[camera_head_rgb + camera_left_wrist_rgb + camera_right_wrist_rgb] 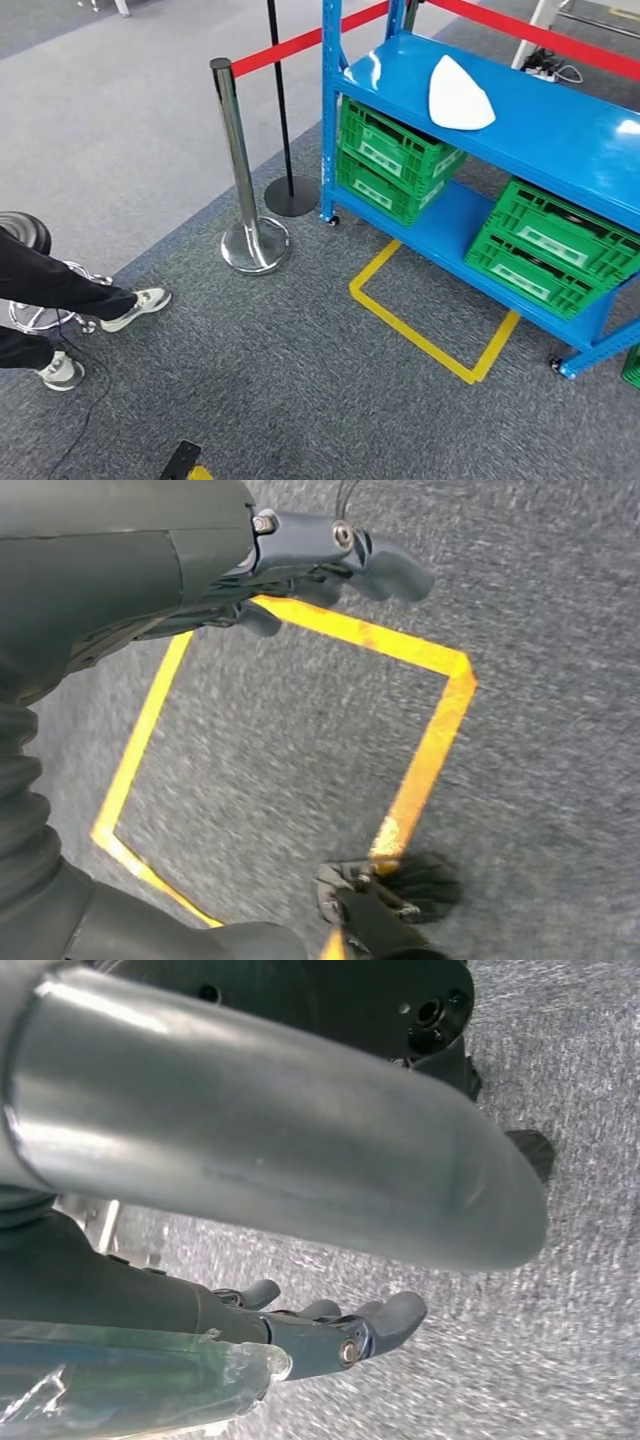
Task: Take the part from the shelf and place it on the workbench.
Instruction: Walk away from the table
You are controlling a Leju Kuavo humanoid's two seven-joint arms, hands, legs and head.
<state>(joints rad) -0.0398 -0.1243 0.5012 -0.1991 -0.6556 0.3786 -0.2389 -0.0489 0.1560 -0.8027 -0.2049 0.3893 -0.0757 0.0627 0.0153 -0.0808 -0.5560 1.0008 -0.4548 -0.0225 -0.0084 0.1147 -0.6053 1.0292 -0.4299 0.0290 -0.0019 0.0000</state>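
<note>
The left hand [332,565] hung empty, fingers loosely apart, above the yellow floor marking [434,335]. The white part [458,95] lay near the blue shelf's [543,130] top-board left end. The right hand [332,1325] also hung empty; the robot should probably square up on the marking before reaching.

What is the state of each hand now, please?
Left hand: open, holding nothing, hanging above the carpet.
Right hand: open, fingers loosely extended, holding nothing.

Each hand, left hand [317,565] and right hand [332,1325], has dark grey rounded fingers with a silver screw at the knuckle, behind a ribbed grey cover [23,810].
</note>
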